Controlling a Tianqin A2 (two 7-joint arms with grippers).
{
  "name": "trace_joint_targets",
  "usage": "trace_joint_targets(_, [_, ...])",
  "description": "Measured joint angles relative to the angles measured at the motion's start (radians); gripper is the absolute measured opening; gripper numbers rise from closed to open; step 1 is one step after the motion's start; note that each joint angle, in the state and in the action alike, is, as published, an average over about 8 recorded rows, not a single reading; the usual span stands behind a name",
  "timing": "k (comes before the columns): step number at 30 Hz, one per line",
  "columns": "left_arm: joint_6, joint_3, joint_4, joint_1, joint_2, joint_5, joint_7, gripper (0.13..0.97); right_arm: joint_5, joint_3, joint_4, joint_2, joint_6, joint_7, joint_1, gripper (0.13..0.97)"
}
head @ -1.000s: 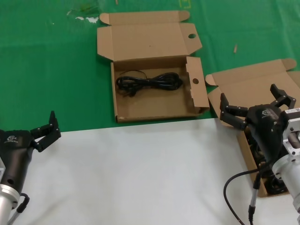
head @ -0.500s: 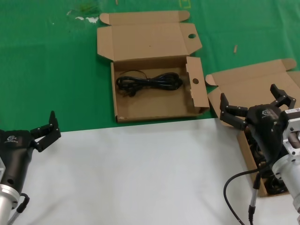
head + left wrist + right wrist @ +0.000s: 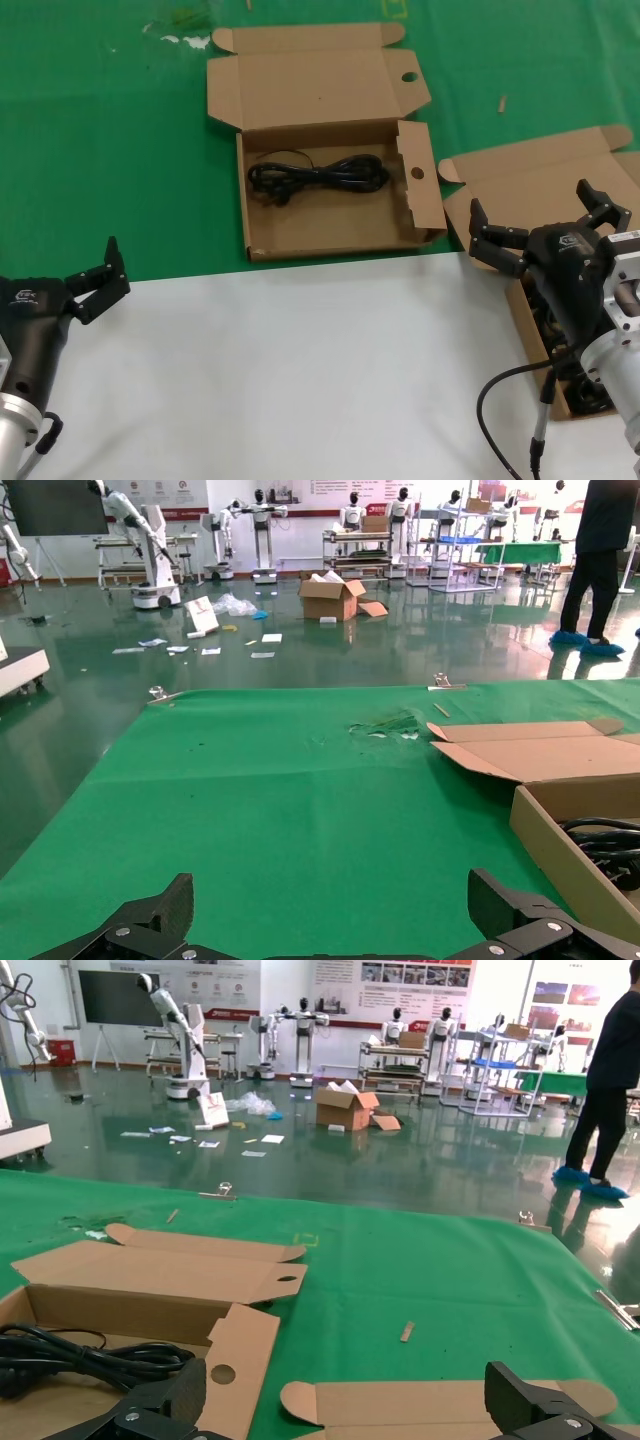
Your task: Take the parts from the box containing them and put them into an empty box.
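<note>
The wide box with the round-holed flap (image 3: 310, 85) lies open at the middle back, with one black cord bundle (image 3: 320, 175) in it. The plain-lidded box (image 3: 545, 185) lies open at the right; dark cords (image 3: 588, 398) show in it, mostly hidden behind my right arm. My right gripper (image 3: 545, 228) is open and empty above that box's opened lid. In the right wrist view my right gripper (image 3: 350, 1405) faces the plain lid (image 3: 440, 1405), with the holed box and its cord (image 3: 80, 1355) to one side. My left gripper (image 3: 95, 275) (image 3: 335, 925) is open and empty at the front left.
A white sheet (image 3: 300, 370) covers the table's front; green cloth (image 3: 100, 130) covers the back. My right arm's thick black cable (image 3: 500, 395) loops over the white sheet. A small brown scrap (image 3: 502, 102) lies on the cloth behind the right box's lid.
</note>
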Motion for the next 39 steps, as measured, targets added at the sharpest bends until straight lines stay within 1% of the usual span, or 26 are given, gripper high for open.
trace_joint_targets(39, [0.0, 0.0, 0.0, 0.0, 0.0, 0.0, 0.0, 0.966, 0.0, 0.0, 0.0, 0.0, 0.0, 0.0, 0.0, 0.966])
